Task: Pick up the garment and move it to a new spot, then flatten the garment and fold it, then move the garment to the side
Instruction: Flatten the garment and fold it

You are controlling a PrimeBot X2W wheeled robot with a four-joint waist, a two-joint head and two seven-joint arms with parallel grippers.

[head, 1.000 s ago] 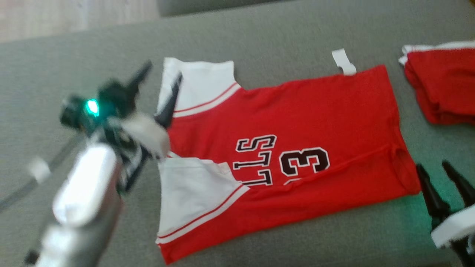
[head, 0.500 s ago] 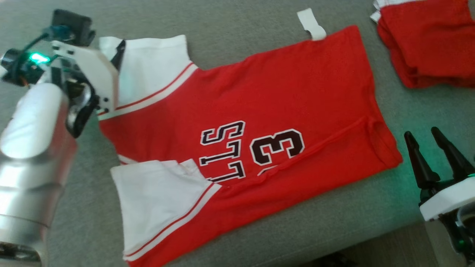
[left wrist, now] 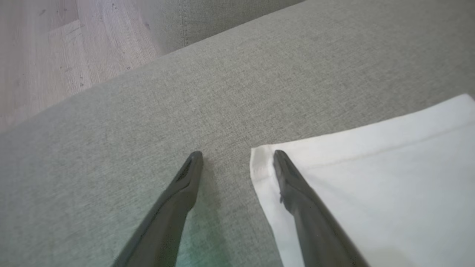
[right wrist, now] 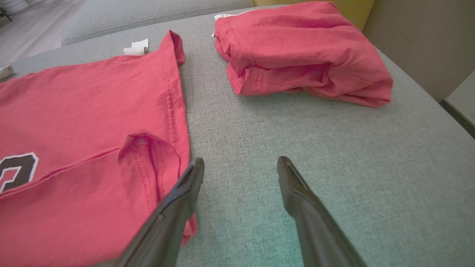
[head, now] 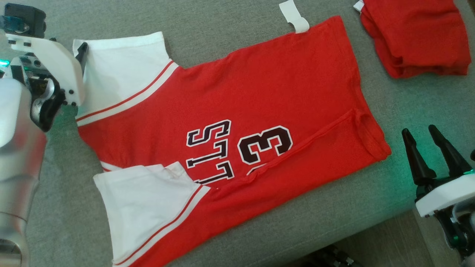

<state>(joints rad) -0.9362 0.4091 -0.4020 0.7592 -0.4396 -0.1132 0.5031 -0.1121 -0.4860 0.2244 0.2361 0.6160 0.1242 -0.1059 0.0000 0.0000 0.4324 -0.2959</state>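
Jersey (head: 230,122) lay spread on the cushion (head: 222,22), a folded pile (head: 415,37) behind its right end. Left gripper (left wrist: 237,154) straddled the far sleeve's (left wrist: 371,178) edge; right gripper (head: 419,129) stood just right of the jersey.

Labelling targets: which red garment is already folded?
The red bundle at far right; the jersey with white sleeves and a printed 3 lies spread out.

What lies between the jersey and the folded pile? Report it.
Bare grey cushion separates the jersey from the pile, clearest in the right wrist view.
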